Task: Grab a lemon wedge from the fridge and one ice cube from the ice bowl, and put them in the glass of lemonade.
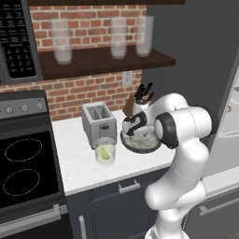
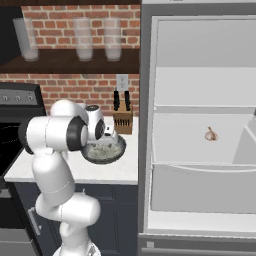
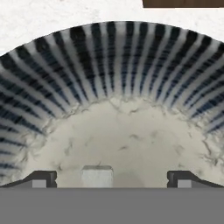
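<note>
The ice bowl (image 3: 118, 65), round with dark ribbed walls and a whitish, crumpled floor, spans the hand view; a pale ice cube (image 3: 97, 176) sits at bottom centre. The gripper (image 3: 112, 178) hangs spread wide, the cube between its fingertips (image 3: 40, 178), contact unclear. At centre of the left base view stands the clear, yellow-green glass of lemonade (image 1: 105, 151), just left of the bowl.

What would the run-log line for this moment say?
stage: ice pickup | gripper: open, down inside ice bowl, ice cube between tips | glass of lemonade: holds lemon wedge | fridge: open
</note>
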